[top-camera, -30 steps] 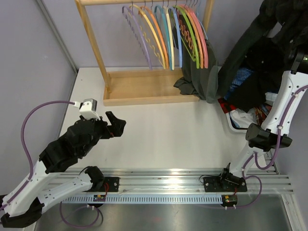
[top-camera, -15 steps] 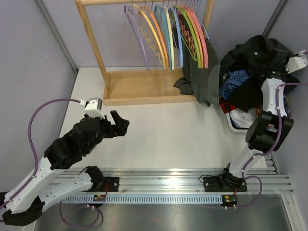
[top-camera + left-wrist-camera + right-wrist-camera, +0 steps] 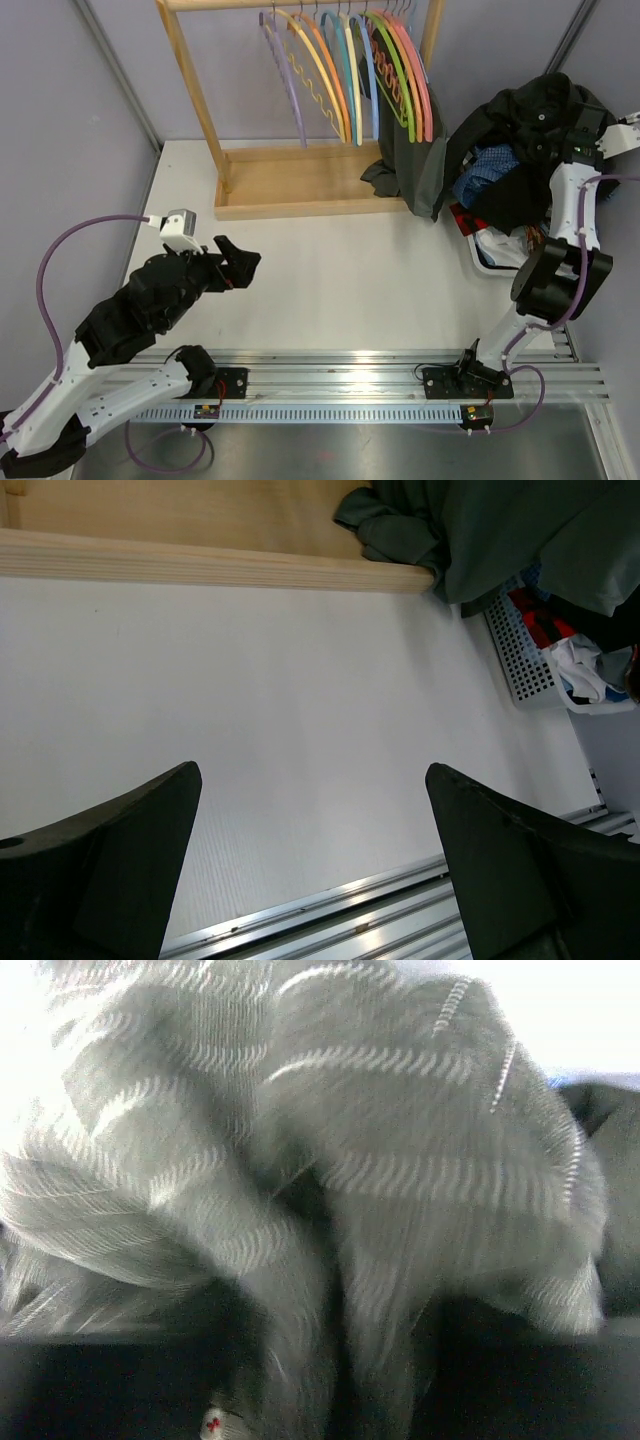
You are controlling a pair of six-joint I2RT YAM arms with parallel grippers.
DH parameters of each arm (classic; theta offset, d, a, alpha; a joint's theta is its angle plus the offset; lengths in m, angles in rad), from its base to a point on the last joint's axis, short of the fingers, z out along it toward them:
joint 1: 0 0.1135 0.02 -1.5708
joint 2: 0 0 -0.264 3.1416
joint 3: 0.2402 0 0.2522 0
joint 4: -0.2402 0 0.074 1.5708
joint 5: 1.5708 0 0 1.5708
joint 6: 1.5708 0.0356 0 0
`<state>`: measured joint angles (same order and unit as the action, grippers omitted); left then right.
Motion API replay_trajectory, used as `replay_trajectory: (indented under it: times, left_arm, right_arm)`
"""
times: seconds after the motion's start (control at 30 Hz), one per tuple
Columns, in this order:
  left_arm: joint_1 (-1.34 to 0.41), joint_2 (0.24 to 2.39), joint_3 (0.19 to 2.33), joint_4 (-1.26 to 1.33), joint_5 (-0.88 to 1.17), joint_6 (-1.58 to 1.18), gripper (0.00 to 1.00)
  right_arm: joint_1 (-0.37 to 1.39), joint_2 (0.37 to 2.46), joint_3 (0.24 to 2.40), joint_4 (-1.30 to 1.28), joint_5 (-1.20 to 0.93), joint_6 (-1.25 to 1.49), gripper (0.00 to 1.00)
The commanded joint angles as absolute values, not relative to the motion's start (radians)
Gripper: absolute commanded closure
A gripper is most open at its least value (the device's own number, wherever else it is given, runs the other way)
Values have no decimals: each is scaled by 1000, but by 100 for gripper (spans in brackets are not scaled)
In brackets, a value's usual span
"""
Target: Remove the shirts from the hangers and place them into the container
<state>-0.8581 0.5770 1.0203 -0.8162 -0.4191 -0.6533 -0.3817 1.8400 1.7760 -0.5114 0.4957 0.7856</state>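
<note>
The right gripper [image 3: 582, 138] is opening, letting go of the striped grey cloth [image 3: 400, 1160] that fills its wrist view; it hangs over the dark shirt [image 3: 535, 105] heaped on the container [image 3: 522, 660] at the far right. I think it should let go fully above the middle of the heap, then rise straight so no sleeve drags out. The left gripper [image 3: 312, 768] gapes, holding nothing, at near left

Your thin curved plastic hangers [image 3: 345, 85], purple through pink, hang in a row at the back, a plain dark grey shirt [image 3: 410, 150] draped among them. A crumpled dark pinstriped shirt [image 3: 530, 115] tops a blue checked shirt [image 3: 490, 165] in your pale plastic tub [image 3: 483, 264].
</note>
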Motion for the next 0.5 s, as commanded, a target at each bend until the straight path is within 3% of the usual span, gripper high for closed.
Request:
replay_trajectory:
  times: [0.0, 0.1, 0.27, 0.4, 0.47]
  left_arm:
    - [-862, 560, 1019, -778, -403, -626, 1]
    - [-862, 537, 1017, -762, -391, -607, 1]
    - [-862, 489, 1014, -756, -382, -572, 1]
    - [-862, 450, 1008, -736, -365, -549, 1]
    - [-862, 439, 997, -723, -328, -526, 1]
  right_arm:
    - [-374, 1639, 1709, -459, 265, 637, 1]
    - [-367, 1524, 1709, -451, 183, 592, 1]
    - [-336, 1221, 1530, -290, 71, 483, 0]
    - [-299, 1108, 1542, -386, -287, 405, 1]
    - [-244, 1083, 1578, -467, -348, 368, 1]
